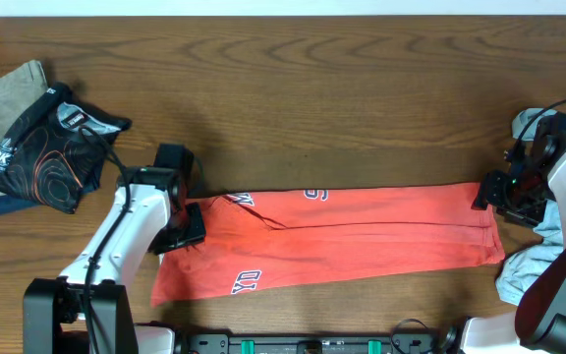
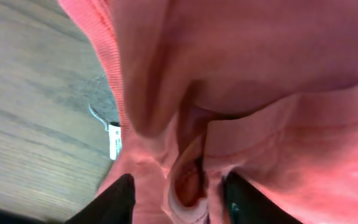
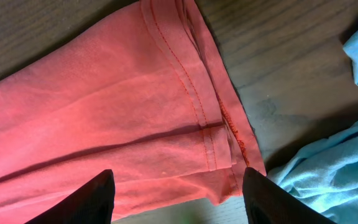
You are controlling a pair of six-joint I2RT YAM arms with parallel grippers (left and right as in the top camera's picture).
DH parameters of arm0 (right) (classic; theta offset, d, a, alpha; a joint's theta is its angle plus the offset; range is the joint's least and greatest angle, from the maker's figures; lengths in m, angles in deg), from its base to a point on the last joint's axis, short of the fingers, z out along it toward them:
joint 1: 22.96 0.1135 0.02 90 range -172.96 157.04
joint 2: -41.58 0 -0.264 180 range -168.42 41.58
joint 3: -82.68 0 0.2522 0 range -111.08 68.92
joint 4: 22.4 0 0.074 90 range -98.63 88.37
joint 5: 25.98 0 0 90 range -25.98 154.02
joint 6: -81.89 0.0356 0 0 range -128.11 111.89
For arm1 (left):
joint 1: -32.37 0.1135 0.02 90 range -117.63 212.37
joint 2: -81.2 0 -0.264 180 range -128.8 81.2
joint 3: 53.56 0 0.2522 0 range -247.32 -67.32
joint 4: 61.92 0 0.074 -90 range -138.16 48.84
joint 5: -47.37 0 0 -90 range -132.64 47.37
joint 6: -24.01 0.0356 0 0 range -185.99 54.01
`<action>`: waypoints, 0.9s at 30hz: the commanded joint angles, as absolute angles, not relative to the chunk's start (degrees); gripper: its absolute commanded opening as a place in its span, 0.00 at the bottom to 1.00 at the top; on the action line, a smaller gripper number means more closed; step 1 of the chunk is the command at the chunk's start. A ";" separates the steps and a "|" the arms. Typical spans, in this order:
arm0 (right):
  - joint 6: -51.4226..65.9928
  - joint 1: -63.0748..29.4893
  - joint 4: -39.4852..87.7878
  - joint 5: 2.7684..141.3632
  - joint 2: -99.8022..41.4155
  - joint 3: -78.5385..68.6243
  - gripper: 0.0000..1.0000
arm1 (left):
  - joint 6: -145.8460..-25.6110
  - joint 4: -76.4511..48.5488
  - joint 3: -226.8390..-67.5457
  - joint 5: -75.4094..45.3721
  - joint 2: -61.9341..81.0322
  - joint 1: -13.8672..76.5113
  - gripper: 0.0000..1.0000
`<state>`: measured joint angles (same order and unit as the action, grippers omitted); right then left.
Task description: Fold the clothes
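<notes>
A red shirt with white lettering lies folded lengthwise into a long band across the front of the wooden table. My left gripper is down on its left end at the collar. In the left wrist view the fingers are apart with bunched red fabric and the collar opening between them. My right gripper is open just above the shirt's right hem. In the right wrist view the fingers straddle the stitched hem corner without touching it.
A black printed garment lies on a beige garment at the far left. Light blue clothes are heaped at the right edge, also in the right wrist view. A white label sticks out by the collar.
</notes>
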<state>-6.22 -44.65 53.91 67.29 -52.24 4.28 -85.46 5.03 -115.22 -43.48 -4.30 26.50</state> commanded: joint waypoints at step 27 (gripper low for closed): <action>-20.78 -45.61 47.72 73.37 -55.56 -2.00 0.85 | -86.46 4.51 -114.78 -43.10 -4.52 34.72 0.77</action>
